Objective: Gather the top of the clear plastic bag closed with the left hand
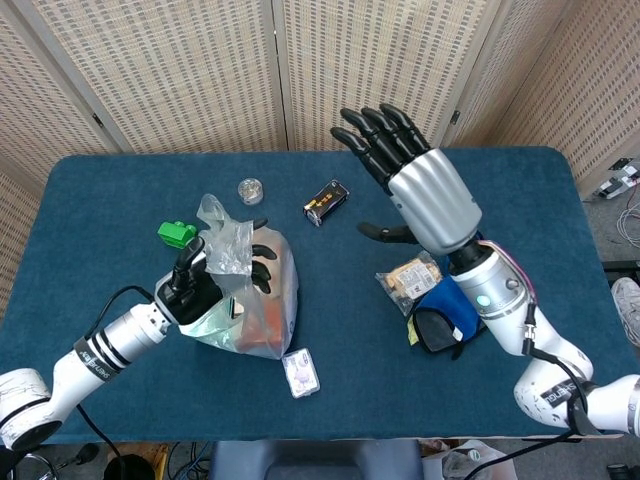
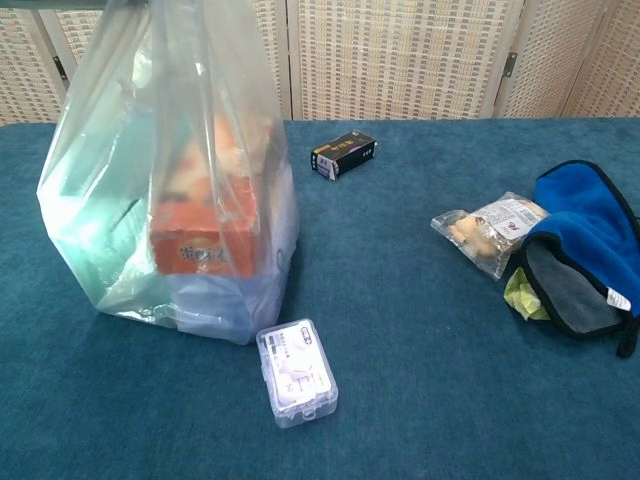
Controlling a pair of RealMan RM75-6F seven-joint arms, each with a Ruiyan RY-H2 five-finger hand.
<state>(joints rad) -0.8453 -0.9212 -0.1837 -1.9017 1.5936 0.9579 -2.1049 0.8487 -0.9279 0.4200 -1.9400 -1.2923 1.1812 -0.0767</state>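
The clear plastic bag [image 1: 245, 305] stands on the blue-carpeted table [image 1: 120, 200], toward its left front part, and holds an orange box [image 2: 205, 235] with pale teal and white packages around it. The left hand [image 1: 200, 285] is at the bag's top, its dark fingers [image 1: 262, 268] mostly open around the bunched film, with the crumpled mouth [image 1: 225, 235] sticking up above the hand.

The right hand [image 1: 420, 190] hangs in the air well to the right of the bag, fingers spread and empty, palm turned down.

A small clear plastic case [image 2: 296, 372] lies just in front of the bag's right corner. A green block [image 1: 176, 234] sits just behind the bag on its left, and a small round clear jar [image 1: 250, 190] lies farther behind. A black rectangular box with a yellow end [image 1: 326, 201] lies behind and right of the bag. Well right of the bag, a clear snack packet [image 2: 490, 232] touches a folded blue and grey cloth [image 2: 580, 250].
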